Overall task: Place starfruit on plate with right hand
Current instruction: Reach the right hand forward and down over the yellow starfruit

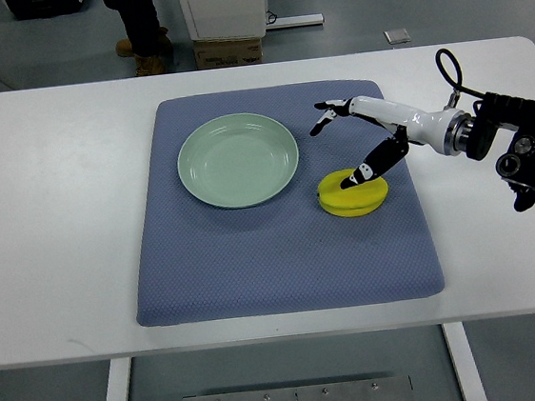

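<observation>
Right beneath the robot hand [369, 142] lies the yellow, rounded starfruit [352, 197], resting on the blue-grey quilted fabric mat [282, 247]. One dark-tipped finger [368, 170] reaches down onto the fruit's top, while the other fingers are spread out above and away from it, gripping nothing. To the left of the robot hand, just apart from the fruit, sits the pale green round plate [237, 160] on the same mat. Under the mat spreads the white desk [60, 232]; beyond its far edge a person's legs [139, 27] stand on the floor.

One starfruit [353, 196], one plate [237, 159], one mat [283, 256], one table [60, 232], one robot hand [361, 138]
</observation>
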